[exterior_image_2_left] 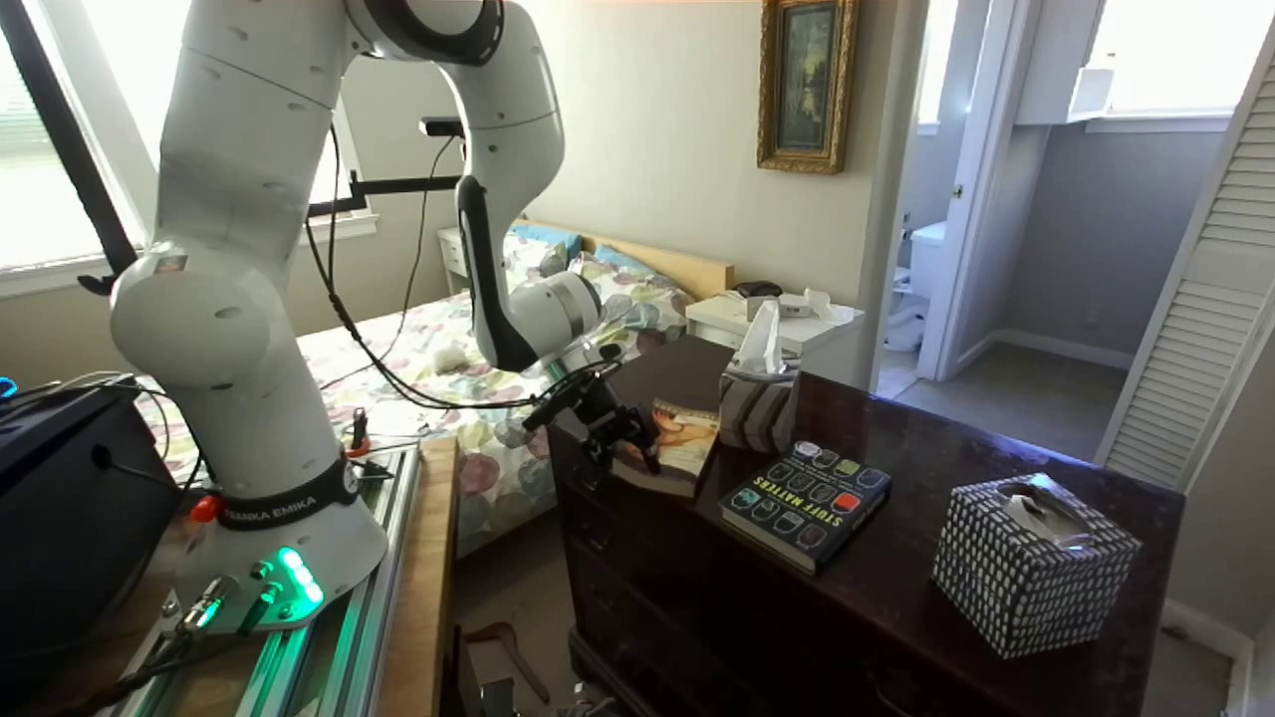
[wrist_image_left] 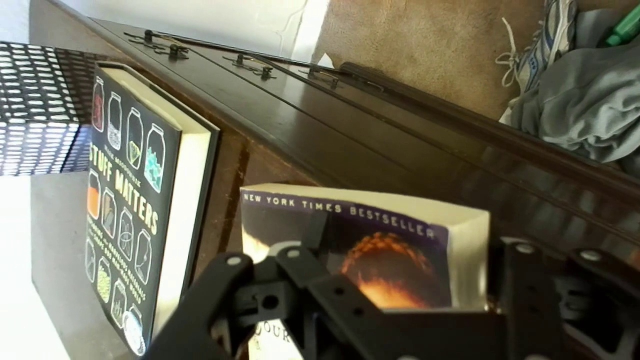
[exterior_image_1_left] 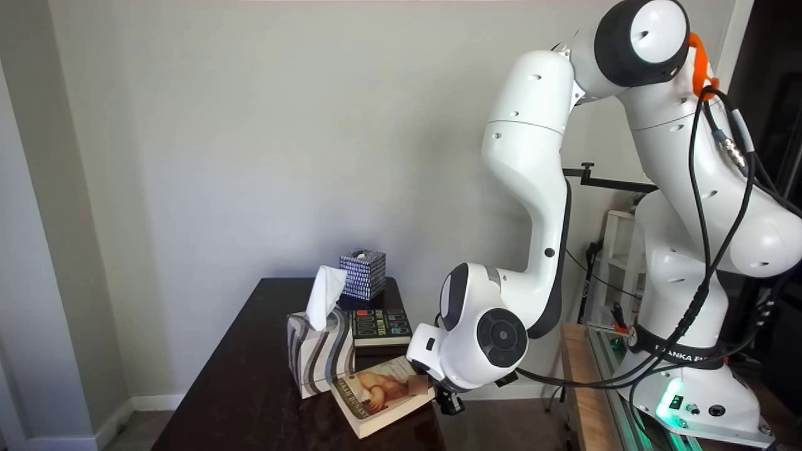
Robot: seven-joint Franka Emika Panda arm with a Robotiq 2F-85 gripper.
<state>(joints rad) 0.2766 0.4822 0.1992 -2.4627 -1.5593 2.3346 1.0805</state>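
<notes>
we see a paperback (exterior_image_1_left: 379, 389) on the dresser (exterior_image_1_left: 238, 376), just beside the striped tissue box (exterior_image_1_left: 321, 357). at the paperback, the gripper (wrist_image_left: 407, 250) has its jaws wide, one side over the cover, one past the edge. a tissue (exterior_image_1_left: 326, 297) sticks up from the striped tissue box; near that box lies a hardback (exterior_image_2_left: 807, 506), and well apart from it, a checked box (exterior_image_2_left: 1031, 578) shows a white tuft (exterior_image_2_left: 1041, 518) in its slot.

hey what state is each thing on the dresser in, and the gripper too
Paperback: closed, cover up
Stuff Matters book: closed, cover up
Striped tissue box: open, tissue sticking up
Patterned tissue box: open, something white in the opening
Gripper: at the paperback, grip unclear
</notes>
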